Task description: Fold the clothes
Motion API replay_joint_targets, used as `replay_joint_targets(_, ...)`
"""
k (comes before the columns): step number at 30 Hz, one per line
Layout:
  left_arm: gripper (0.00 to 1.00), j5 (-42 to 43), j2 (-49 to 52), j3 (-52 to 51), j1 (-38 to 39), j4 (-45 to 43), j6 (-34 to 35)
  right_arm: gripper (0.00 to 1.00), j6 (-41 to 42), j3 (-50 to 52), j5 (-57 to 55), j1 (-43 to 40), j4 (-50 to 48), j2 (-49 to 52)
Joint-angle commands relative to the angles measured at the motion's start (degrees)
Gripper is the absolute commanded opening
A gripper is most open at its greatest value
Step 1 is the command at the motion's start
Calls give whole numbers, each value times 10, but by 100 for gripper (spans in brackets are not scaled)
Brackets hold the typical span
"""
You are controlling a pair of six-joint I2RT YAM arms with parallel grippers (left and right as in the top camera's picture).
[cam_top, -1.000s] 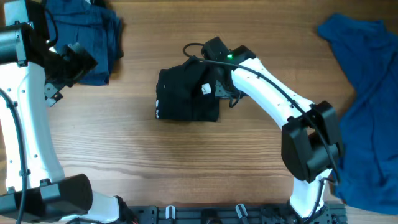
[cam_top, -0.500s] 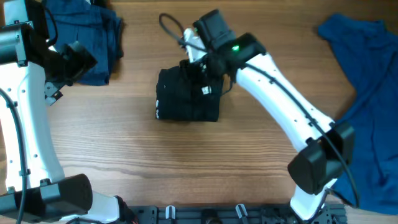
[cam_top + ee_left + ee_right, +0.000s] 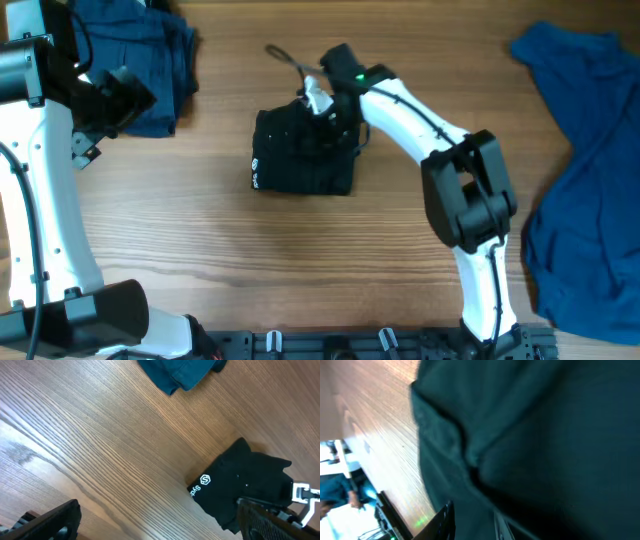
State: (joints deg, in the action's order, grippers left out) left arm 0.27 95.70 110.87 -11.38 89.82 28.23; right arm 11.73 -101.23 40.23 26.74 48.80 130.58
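A black folded garment (image 3: 298, 152) with a white logo lies mid-table; it also shows in the left wrist view (image 3: 245, 485). My right gripper (image 3: 326, 108) is near the middle of its far side. In the right wrist view dark fabric (image 3: 530, 435) fills the frame, and the fingers (image 3: 472, 522) are nearly closed with fabric between them. My left gripper (image 3: 160, 520) is wide open and empty, held above the table at the far left (image 3: 122, 95). A loose blue garment (image 3: 590, 160) lies at the right edge.
A folded blue pile (image 3: 155, 55) sits at the far left corner and shows at the top of the left wrist view (image 3: 182, 372). The right arm (image 3: 420, 120) stretches across the middle. Bare wood (image 3: 300, 260) lies in front of the black garment.
My right gripper moved left from the black garment's right side to near the middle of its far side. The left arm has not moved.
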Motion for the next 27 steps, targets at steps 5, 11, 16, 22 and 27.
replay_joint_targets(5,100,-1,4,-4,-2,5,5,26,43,4,-6,-55,35,35)
replay_joint_targets(11,100,27,4,-4,14,1,-36,26,53,-30,27,-63,81,-5)
replay_joint_targets(16,100,27,4,-4,28,-5,-36,48,75,-40,94,-63,7,-99)
replay_joint_targets(22,100,29,17,-4,49,-11,-36,55,126,-37,94,-61,-69,-63)
replay_joint_targets(27,100,46,28,-61,76,-44,-39,56,126,-37,94,-61,-60,24)
